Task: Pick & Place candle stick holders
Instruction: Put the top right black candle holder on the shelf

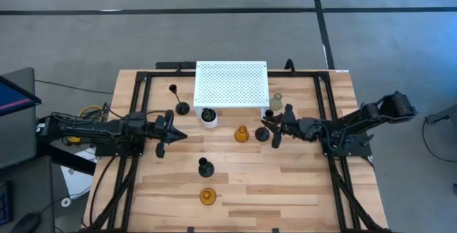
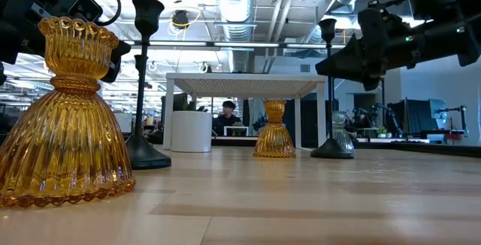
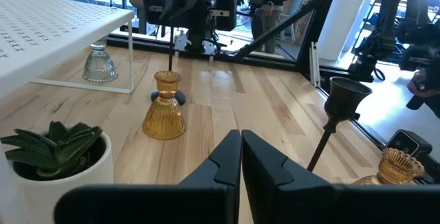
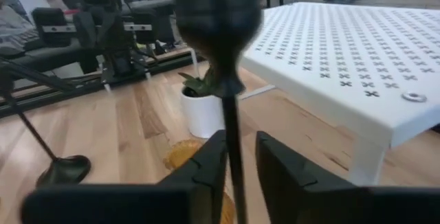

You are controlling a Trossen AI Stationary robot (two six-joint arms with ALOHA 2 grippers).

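Three black holders stand on their round bases: one far left [image 1: 178,101], one near the middle [image 1: 206,167], and one right of centre [image 1: 263,134], beside an amber holder [image 1: 241,134]. A second amber holder [image 1: 208,196] stands near the front edge. The clear glass holder [image 1: 275,103] stands by the white rack's right leg. My right gripper [image 1: 275,129] is closing, its fingers on either side of the right black holder's stem [image 4: 232,162]. My left gripper [image 1: 175,134] is shut and empty, left of centre [image 3: 240,155]. My right gripper has the black holder's thin stem [image 4: 234,148], below its cup [image 4: 216,18], between its two fingers, coming level from the table's right and lying across the stem. A gap shows between the stem and one finger; whether the other touches, I cannot tell. The holder stands upright on its base [image 2: 332,151].
A white perforated rack [image 1: 230,83] stands at the far middle. A small white pot with a green plant [image 1: 208,116] stands at its front left leg. Bare wood lies near the front right of the table [image 1: 300,190]. Black frame rails run along both sides.
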